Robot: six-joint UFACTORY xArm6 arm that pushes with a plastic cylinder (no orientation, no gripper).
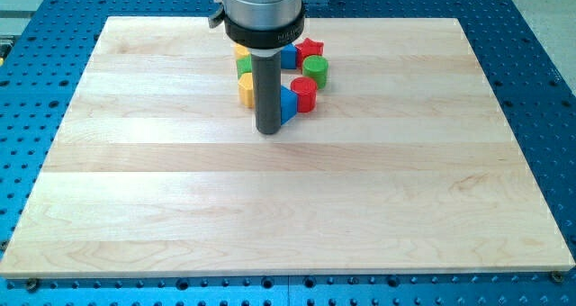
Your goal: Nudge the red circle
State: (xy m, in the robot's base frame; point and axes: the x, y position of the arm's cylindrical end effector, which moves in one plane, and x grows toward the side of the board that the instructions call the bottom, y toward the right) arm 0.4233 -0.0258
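Observation:
The red circle point(303, 94) stands on the wooden board point(288, 189) near the view's top middle, in a cluster of blocks. My tip point(269, 130) is on the board just left and below it, with a blue triangle point(287, 104) between the rod and the red circle. The rod touches or nearly touches the blue triangle. A green circle point(315, 70) sits above the red circle and a red star point(310, 49) above that.
A yellow block point(245, 88), a green block point(244, 66), another yellow block point(240, 50) and a blue block point(288, 57) lie partly hidden behind the rod. The board sits on a blue perforated table point(540, 63).

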